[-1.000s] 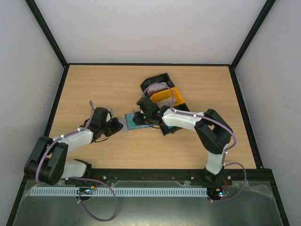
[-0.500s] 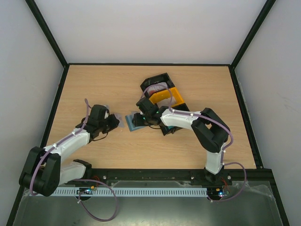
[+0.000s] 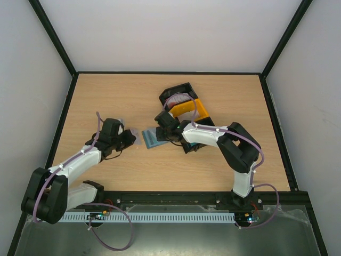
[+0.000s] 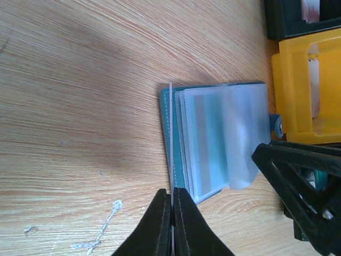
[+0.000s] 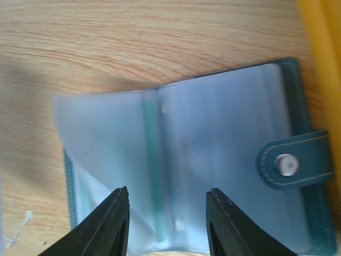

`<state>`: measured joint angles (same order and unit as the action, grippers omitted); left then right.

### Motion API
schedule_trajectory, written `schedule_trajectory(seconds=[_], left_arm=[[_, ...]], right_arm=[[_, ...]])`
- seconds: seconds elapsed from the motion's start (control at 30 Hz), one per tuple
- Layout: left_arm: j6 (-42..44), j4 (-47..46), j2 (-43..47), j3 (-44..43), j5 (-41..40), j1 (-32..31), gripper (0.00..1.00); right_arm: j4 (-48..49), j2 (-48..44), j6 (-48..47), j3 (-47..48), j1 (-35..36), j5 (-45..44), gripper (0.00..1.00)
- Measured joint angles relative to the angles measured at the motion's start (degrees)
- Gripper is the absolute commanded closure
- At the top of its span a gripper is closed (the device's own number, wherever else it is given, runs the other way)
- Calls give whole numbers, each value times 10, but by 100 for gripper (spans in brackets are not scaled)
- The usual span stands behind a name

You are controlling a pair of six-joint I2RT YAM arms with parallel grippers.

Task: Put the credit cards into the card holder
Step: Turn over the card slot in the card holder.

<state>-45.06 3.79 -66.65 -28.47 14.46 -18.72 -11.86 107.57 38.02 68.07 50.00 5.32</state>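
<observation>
- Left tool (image 4: 171,193) has drawn back from the card holder (image 4: 213,144), clenched on a pale credit card (image 3: 134,133) held edge-on; insertion is not yet begun.
- Right tool (image 5: 168,193) hovers, spread, just above the opened holder.
- It lies open on the bench (image 4: 80,80), long axis tool to tool, clasp toward the yellow bin (image 4: 298,90).

white-and-black arms (image 3: 205,134), lilac cables (image 3: 99,121)

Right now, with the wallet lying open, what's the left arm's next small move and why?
Probably ease the left gripper forward, feeding its card edge-first into a sleeve of the card holder. The card is pinched on edge, lined up beside the holder's edge, and the right gripper hangs open over the spread sleeves.
</observation>
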Motion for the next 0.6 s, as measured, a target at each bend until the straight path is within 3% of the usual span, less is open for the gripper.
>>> schedule_trajectory(seconds=[0.37, 0.5, 0.6], left_arm=[[1, -22, -9, -5, 40, 0, 97], [-1, -40, -21, -5, 63, 0, 97], [-4, -60, -23, -4, 82, 0, 97]], right_arm=[[-35, 0, -6, 0, 0, -82, 67], [-33, -11, -7, -1, 0, -64, 65], [-6, -28, -6, -14, -9, 0, 60]])
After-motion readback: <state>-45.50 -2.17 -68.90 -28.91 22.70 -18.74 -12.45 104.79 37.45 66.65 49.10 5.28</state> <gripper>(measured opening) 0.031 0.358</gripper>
